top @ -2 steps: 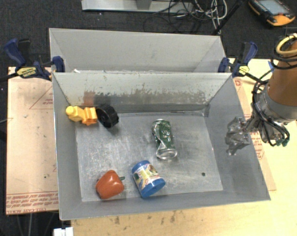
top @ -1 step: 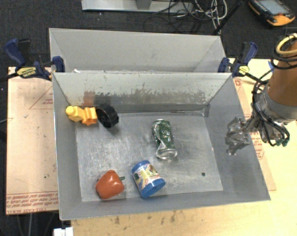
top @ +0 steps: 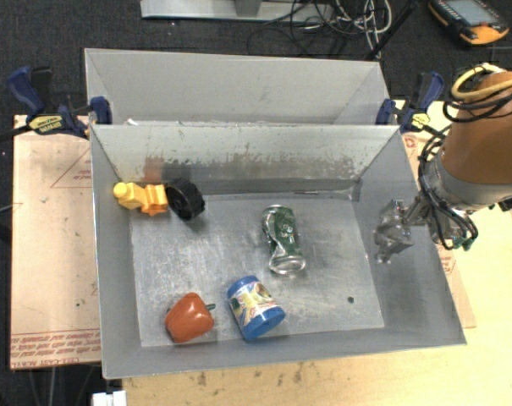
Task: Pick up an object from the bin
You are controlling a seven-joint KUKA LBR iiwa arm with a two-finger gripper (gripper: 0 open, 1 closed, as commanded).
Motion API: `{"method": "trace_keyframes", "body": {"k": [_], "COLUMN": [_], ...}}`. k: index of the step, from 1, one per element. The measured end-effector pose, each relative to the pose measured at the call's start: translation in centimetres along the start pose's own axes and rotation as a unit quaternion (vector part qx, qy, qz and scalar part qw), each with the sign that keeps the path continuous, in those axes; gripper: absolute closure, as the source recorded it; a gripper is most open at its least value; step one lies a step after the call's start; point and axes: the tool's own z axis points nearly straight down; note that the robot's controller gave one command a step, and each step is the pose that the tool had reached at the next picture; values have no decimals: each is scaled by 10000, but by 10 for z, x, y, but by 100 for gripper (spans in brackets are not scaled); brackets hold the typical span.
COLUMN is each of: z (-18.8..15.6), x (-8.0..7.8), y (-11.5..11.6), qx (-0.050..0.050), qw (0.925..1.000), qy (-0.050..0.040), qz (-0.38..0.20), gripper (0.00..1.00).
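My gripper [top: 391, 242] hangs at the right side of the bin, over the sloping right wall, with nothing seen between its fingers. The nearest thing is a crushed green and silver can [top: 283, 239], lying in the middle of the floor, well to the gripper's left. A blue cylindrical tub [top: 255, 309] with a printed label lies near the front, on its side. Beside it on the left rests a red-orange toy pepper [top: 189, 318].
A yellow and orange toy figure [top: 140, 197] joined to a black wheel-like piece [top: 185, 200] lies at the back left corner. The arm with its orange cover and cables comes in from the right, above the bin's rim.
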Motion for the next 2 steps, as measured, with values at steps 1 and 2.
{"method": "trace_keyframes", "body": {"k": [1, 2], "z": [31, 68], "x": [-23, 2], "y": [25, 76], "qx": [-9, -17], "qw": [9998, 9988], "qy": [45, 48], "qz": [-194, -486], "gripper": [100, 0]}}
